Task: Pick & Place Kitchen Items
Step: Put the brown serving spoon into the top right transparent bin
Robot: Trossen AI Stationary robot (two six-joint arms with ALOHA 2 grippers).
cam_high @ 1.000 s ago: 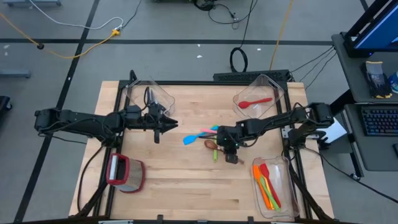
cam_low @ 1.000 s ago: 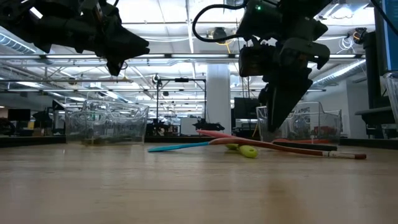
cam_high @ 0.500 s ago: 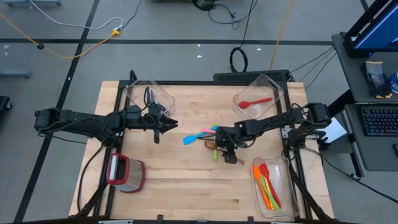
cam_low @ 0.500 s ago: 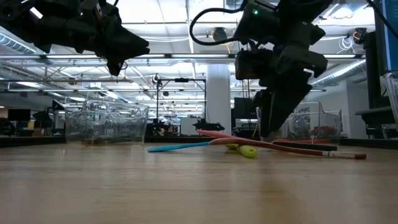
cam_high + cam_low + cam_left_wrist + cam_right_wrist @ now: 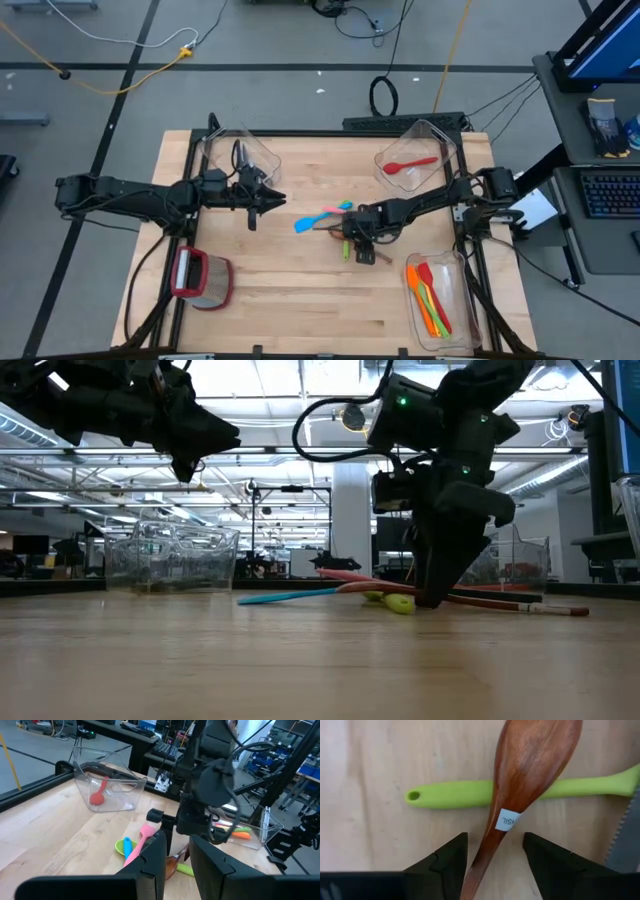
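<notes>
**Wooden spoon straddled, not yet gripped**

Right gripper [image 5: 492, 862] down at the tabletop [image 5: 260, 290] in the middle pile, jaws spread either side of the brown wooden spoon's [image 5: 532, 770] neck, neither finger visibly touching it yet. Spoon bowl lying across the green utensil [image 5: 470, 792]; serrated knife blade [image 5: 625, 840] just beside. Rest of the pile close by: blue spatula [image 5: 312, 222], pink one [image 5: 142, 836], green spoon bowl [image 5: 121, 847] under them.

Risks, as judged from here:
- Closing off-centre on the tapered neck: spoon likely to twist or squirt out from between the fingers.
- Lifting the spoon while it rests over the green handle: green piece may be dragged or flicked, scattering the pile.
- Fingers pressed hard to the wood: scraping, or pinching the green handle along with the spoon.
- Knife edge near one finger: possible snag on the way up.

Left gripper [image 5: 268, 200] hovering well above the tabletop near the rear-left clear bin [image 5: 240, 152], jaws narrow, nothing between them. Red spoon [image 5: 410, 163] already in the rear-right bin [image 5: 440, 140]; orange, red and green utensils [image 5: 430, 298] in the front-right bin. Red-rimmed container [image 5: 200, 277] at front left.

Writing: small white sticker [image 5: 508, 819] on the spoon neck, letters "NSIL" legible, the rest cut off. No other readable text.
</notes>
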